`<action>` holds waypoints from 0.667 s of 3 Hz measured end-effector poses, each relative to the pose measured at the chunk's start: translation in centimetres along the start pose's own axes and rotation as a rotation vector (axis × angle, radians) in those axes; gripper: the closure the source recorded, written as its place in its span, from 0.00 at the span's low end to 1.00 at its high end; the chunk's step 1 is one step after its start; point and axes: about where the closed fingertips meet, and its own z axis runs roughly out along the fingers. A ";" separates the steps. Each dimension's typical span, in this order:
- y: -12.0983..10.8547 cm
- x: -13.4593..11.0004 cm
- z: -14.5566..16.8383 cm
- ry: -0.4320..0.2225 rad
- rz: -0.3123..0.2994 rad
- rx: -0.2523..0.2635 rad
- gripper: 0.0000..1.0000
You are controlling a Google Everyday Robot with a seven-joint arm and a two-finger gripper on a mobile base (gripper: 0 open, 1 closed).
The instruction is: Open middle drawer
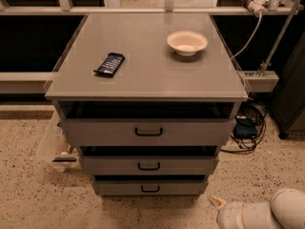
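Note:
The grey cabinet point(143, 82) has three grey drawers. The middle drawer point(190, 166) is the second one, with a low flat front and a small black handle point(148, 166), and it stands closed. The taller top drawer point(200, 132) and the bottom drawer point(119, 188) are closed too. My gripper point(218, 202) is at the bottom right, low over the floor, right of and below the bottom drawer and apart from it. Only a pale tip shows ahead of the white arm point(259, 214).
A cream bowl point(187, 42) and a dark flat packet point(110, 64) lie on the cabinet top. Black cables and a box point(247, 126) lie on the floor to the right. A clear plastic bin point(53, 149) stands at the cabinet's left. The floor is speckled.

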 end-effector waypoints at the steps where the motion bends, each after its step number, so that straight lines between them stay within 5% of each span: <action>1: 0.4 0.0 -0.2 -0.007 0.016 0.018 0.00; 2: -2.4 0.3 1.0 -0.076 0.011 0.083 0.00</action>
